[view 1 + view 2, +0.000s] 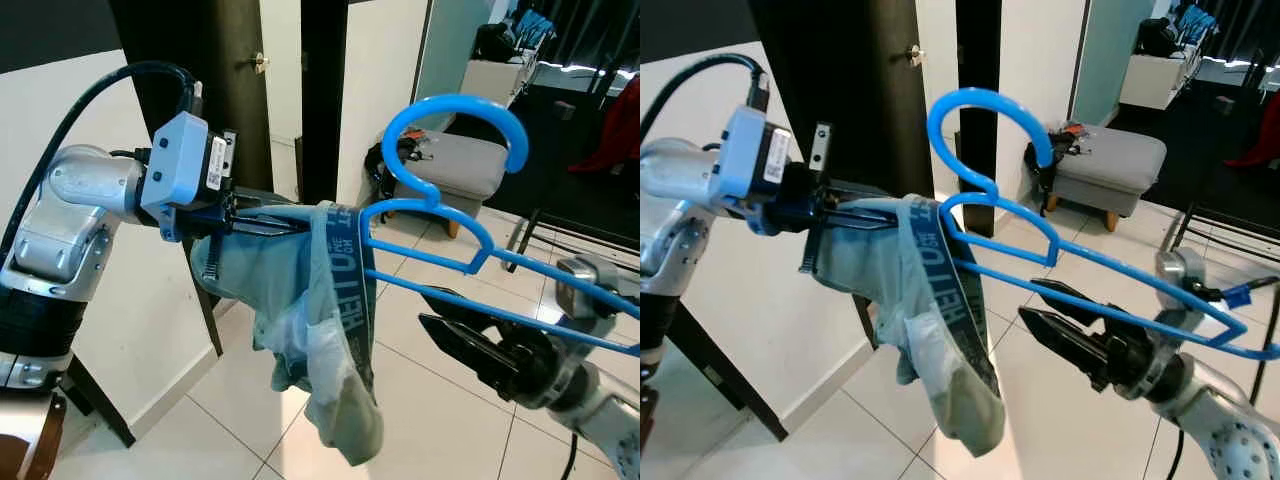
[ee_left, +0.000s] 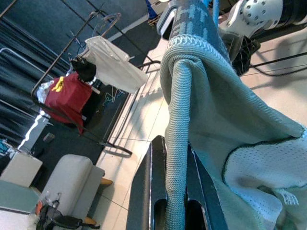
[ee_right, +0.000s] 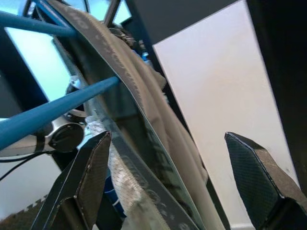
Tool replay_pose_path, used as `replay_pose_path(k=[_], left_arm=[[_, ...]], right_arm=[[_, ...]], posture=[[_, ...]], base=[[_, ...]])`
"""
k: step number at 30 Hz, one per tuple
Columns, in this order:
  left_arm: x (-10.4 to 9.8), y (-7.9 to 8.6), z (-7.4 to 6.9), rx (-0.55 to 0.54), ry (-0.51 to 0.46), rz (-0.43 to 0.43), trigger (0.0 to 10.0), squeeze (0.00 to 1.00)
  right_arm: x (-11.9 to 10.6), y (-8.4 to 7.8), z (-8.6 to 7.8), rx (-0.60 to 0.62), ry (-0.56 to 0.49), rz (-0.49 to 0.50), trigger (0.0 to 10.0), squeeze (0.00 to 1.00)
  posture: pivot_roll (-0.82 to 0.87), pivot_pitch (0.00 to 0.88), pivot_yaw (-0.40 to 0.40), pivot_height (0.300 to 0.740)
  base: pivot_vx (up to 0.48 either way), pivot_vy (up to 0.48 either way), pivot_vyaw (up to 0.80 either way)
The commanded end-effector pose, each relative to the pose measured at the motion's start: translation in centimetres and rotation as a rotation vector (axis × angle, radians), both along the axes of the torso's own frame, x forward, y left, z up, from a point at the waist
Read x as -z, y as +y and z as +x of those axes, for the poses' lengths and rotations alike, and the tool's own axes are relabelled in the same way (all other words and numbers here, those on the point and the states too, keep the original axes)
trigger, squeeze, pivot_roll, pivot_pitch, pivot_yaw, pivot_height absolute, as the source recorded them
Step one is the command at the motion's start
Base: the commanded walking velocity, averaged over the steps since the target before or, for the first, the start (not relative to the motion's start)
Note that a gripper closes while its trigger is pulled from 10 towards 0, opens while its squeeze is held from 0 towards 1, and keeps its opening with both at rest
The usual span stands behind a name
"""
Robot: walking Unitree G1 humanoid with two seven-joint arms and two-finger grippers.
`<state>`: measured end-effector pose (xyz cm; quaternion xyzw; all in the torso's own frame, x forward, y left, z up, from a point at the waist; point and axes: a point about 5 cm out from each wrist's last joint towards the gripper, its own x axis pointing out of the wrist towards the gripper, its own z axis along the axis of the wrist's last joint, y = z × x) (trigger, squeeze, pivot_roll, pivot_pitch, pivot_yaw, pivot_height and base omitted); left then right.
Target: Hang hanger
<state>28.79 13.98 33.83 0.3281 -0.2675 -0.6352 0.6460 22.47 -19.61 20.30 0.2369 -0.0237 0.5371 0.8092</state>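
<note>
Your left gripper (image 1: 262,222) is clenched on the underwear (image 1: 325,330) threaded on the blue hanger (image 1: 450,190) — keep that hold while the spread right gripper (image 1: 1040,310) is empty.

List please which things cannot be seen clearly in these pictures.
- Blue hanger: its far end leaves the left eye view's right edge; what holds it is not visible.
- Garment: the cloth covers the left end effector fingertips.
- Clothes rack: far and small in the left wrist view.
</note>
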Motion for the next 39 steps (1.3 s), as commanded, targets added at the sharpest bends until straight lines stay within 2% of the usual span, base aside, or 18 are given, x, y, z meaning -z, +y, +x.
replay_pose_path(k=[1,11,23,28,34,35,36,37,38,39], left_arm=[[-0.3,-0.7,-0.1,0.025,-0.008,-0.012,10.0,0.0],[-1.1,-2.1,-0.7,0.087,-0.013,-0.074,10.0,0.0],[-2.0,-3.4,-1.2,0.173,0.006,-0.133,10.0,0.0],[-1.9,-4.5,-0.9,0.181,-0.001,-0.146,10.0,0.0],[-1.9,-4.9,-0.5,0.149,-0.025,-0.159,10.0,0.0],[-2.1,-5.0,-0.2,0.128,-0.041,-0.177,10.0,0.0],[-2.1,-5.0,-0.2,0.128,-0.041,-0.177,10.0,0.0],[-2.5,-4.9,0.0,0.106,-0.058,-0.194,10.0,0.0],[-2.5,-4.9,0.0,0.106,-0.058,-0.194,10.0,0.0],[-2.9,-4.8,0.2,0.081,-0.075,-0.211,10.0,0.0]], right_arm=[[0.1,0.5,0.3,-0.007,-0.001,-0.025,10.0,0.0],[0.2,1.3,1.1,0.005,0.004,-0.086,10.0,0.0],[1.0,1.4,2.2,0.033,0.043,-0.148,10.0,0.0],[1.0,2.3,2.3,-0.026,0.038,-0.175,10.0,0.0],[0.9,2.7,2.0,-0.094,0.038,-0.202,10.0,0.0],[1.5,2.7,1.8,-0.106,0.069,-0.276,10.0,0.0],[1.5,2.7,1.8,-0.106,0.069,-0.276,10.0,0.0],[2.4,2.3,1.8,-0.096,0.113,-0.358,10.0,0.0],[2.4,2.3,1.8,-0.096,0.113,-0.358,10.0,0.0],[3.6,1.7,1.7,-0.076,0.169,-0.462,10.0,0.0]], posture=[[0.17,0.0,0.026,0.74],[0.17,0.0,0.022,0.74],[0.19,0.0,0.015,0.74],[0.18,0.0,0.017,0.74],[0.18,0.0,0.018,0.74],[0.18,0.0,0.018,0.74],[0.18,0.0,0.018,0.74],[0.17,0.0,0.016,0.74],[0.17,0.0,0.016,0.74],[0.17,0.0,0.018,0.74]], base=[[0.0,0.0,0.0],[0.0,0.0,0.0],[0.0,0.0,0.0],[0.0,0.0,0.0],[0.0,0.0,0.0],[0.0,0.0,0.0],[0.0,0.0,0.0],[0.0,0.0,0.0],[0.0,0.0,0.0],[0.0,0.0,0.0]])
